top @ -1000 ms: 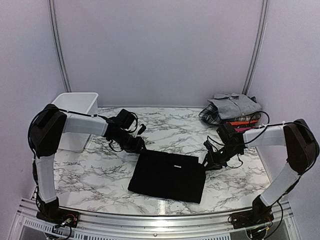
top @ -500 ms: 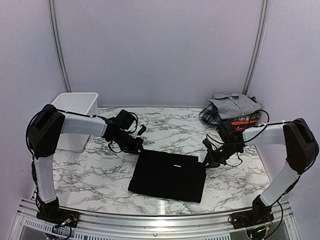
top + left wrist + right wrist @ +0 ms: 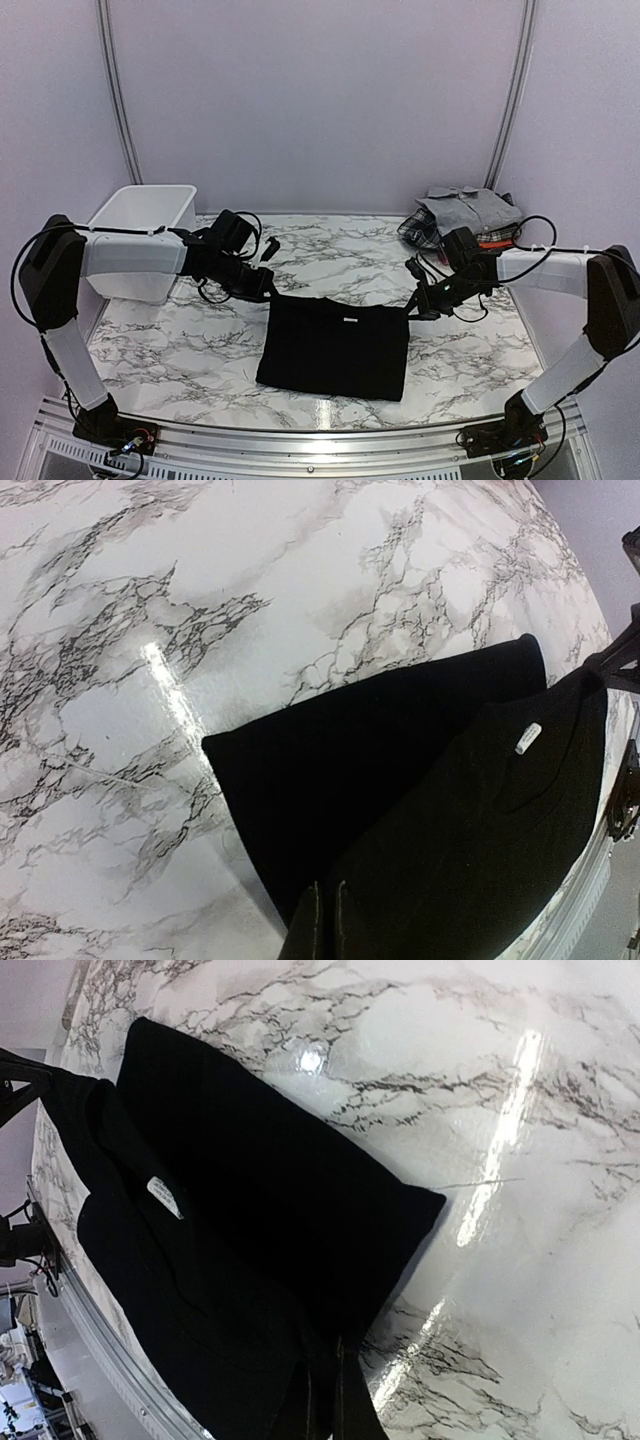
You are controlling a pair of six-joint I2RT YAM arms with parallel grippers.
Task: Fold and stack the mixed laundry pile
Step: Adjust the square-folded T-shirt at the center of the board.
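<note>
A large black cloth (image 3: 335, 348) lies folded on the marble table (image 3: 180, 340), with a white label (image 3: 352, 320) near its far edge. My left gripper (image 3: 270, 293) is shut on its far left corner. My right gripper (image 3: 408, 311) is shut on its far right corner. Both corners are raised off the table, and the far edge hangs between them. In the left wrist view the black cloth (image 3: 440, 780) runs up into my shut left gripper (image 3: 328, 882). In the right wrist view the black cloth (image 3: 230, 1220) likewise rises into my shut right gripper (image 3: 324, 1358).
At the back right, a grey collared shirt (image 3: 470, 210) lies on top of a black-and-white plaid piece (image 3: 420, 232) and a red-pink piece (image 3: 495, 241). A white basket (image 3: 140, 240) stands at the back left. The table's front rail (image 3: 320, 435) runs along the near edge.
Both grippers have shut on the black cloth's far corners and lifted them up and back. The far edge has come off the table. The left arm has drawn back leftward.
</note>
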